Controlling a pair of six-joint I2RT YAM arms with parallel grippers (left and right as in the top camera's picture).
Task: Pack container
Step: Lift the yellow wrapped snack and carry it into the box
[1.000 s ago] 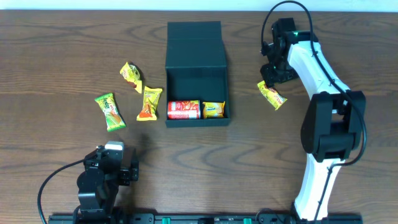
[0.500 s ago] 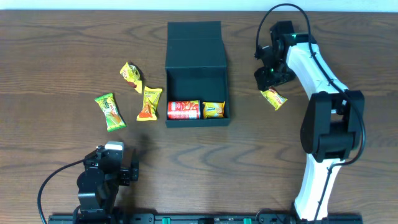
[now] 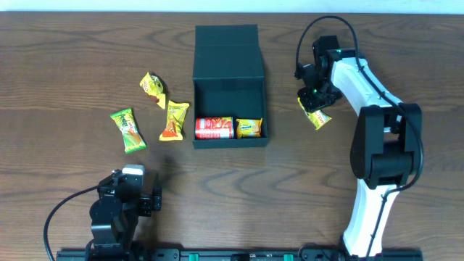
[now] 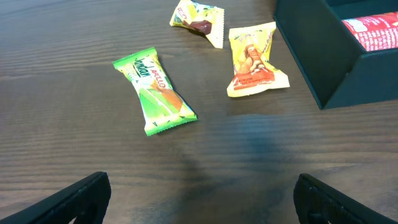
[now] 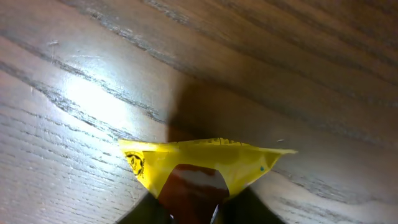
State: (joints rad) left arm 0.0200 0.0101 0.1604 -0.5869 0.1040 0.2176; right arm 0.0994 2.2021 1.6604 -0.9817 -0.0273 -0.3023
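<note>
1. Fingers (image 4: 87,198) of the left gripper (image 4: 202,183) spread wide; right gripper (image 5: 189,214) pinches a crinkly yellow snack packet (image 5: 186,158), its fingertips mostly cut off.
2. Dark teal-black matte rigid box (image 3: 228,54) sits mid-table, flap lid open; inside: small red cylindrical can (image 3: 214,127), yellow-orange packet (image 3: 249,128).

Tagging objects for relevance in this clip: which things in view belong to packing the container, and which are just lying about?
Job: container, lid open; red chip can and small yellow packet inside it; yellow snack packet pinched by the right gripper; green packet, orange-yellow packet and yellow-green packet left of the container.
Lying about: nothing loose; only the wooden table and the open left gripper.
</note>
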